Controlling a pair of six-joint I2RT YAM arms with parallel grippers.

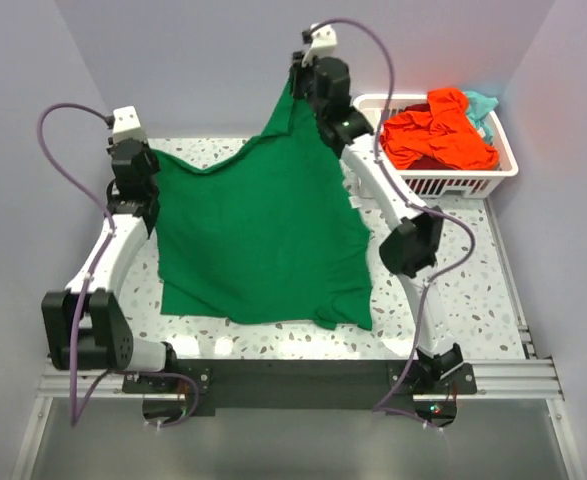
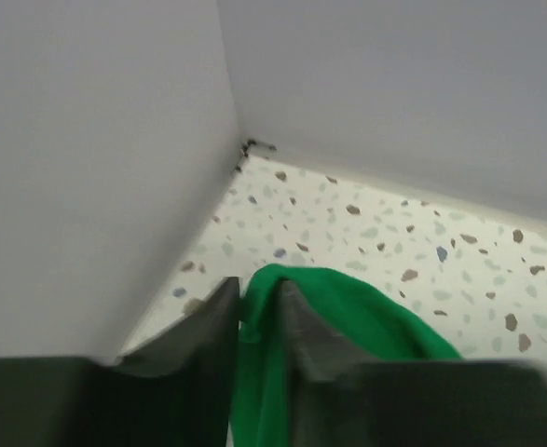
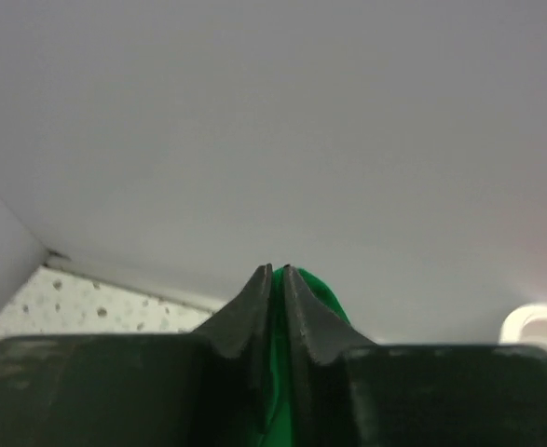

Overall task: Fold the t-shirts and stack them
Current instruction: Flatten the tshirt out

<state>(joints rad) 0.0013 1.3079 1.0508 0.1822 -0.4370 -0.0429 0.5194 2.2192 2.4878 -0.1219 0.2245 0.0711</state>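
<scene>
A bright green t-shirt (image 1: 263,235) hangs spread between both arms over the speckled table (image 1: 473,300), its lower edge resting on the top. My left gripper (image 1: 145,160) holds the shirt's far left corner well above the table; green cloth (image 2: 348,312) bunches between its fingers (image 2: 219,317). My right gripper (image 1: 298,85) is raised high at the back and is shut on the shirt's other corner, with a green fold (image 3: 315,289) pinched at its fingertips (image 3: 259,284). An orange-red t-shirt (image 1: 435,135) and a teal one (image 1: 481,105) lie in the basket.
The white slotted basket (image 1: 453,182) stands at the back right of the table. Grey walls close in the back and both sides, and the left gripper (image 2: 259,298) is near the back left corner (image 2: 245,149). A metal rail (image 1: 293,378) runs along the near edge.
</scene>
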